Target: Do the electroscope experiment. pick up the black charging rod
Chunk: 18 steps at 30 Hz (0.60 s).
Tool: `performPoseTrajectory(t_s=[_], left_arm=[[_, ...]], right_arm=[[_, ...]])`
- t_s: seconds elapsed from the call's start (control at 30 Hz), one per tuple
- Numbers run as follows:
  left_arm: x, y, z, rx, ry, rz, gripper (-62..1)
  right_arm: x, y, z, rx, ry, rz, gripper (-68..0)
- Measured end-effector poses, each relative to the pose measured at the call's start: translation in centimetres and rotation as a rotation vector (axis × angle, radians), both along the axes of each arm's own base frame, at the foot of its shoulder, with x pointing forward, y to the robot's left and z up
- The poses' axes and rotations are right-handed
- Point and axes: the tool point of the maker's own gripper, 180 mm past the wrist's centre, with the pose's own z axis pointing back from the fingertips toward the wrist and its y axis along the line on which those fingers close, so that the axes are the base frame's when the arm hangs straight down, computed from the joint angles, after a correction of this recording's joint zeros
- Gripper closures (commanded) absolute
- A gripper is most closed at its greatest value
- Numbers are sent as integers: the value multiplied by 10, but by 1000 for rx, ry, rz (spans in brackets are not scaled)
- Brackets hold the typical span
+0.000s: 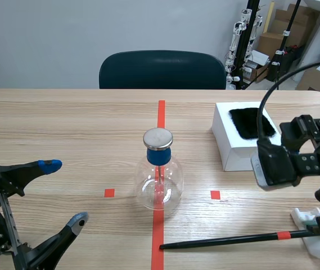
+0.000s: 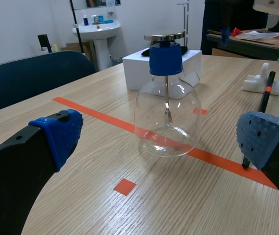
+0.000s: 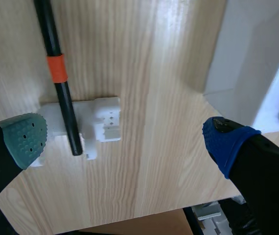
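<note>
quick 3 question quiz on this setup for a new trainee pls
1. True or false: the right gripper is shut on the black charging rod.
2. One end of the rod rests on: A) the glass flask; B) the white holder; C) the white box.
3. In the scene view, which stands nearer the robot, the flask or the box?
Key: 1 false, its fingers are open and hold nothing; 2 B; 3 the flask.

Flask mid-table, rod nearest us.
We see the flask at the middle of the table, the box behind it to the right, and the rod lying in front, its right end on the stand.
</note>
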Motion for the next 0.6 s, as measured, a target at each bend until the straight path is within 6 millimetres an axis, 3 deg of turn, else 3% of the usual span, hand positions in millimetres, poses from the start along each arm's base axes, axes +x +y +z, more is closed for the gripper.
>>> performPoseTrajectory(t_s=[0.4,0.6], left_arm=[[0,0,0,0,0,0,-623],[0,0,0,0,0,0,-623]], right_arm=[[-31,7,-20,0,88,48,-679],[-29,9,-25,6,56,117,-679]])
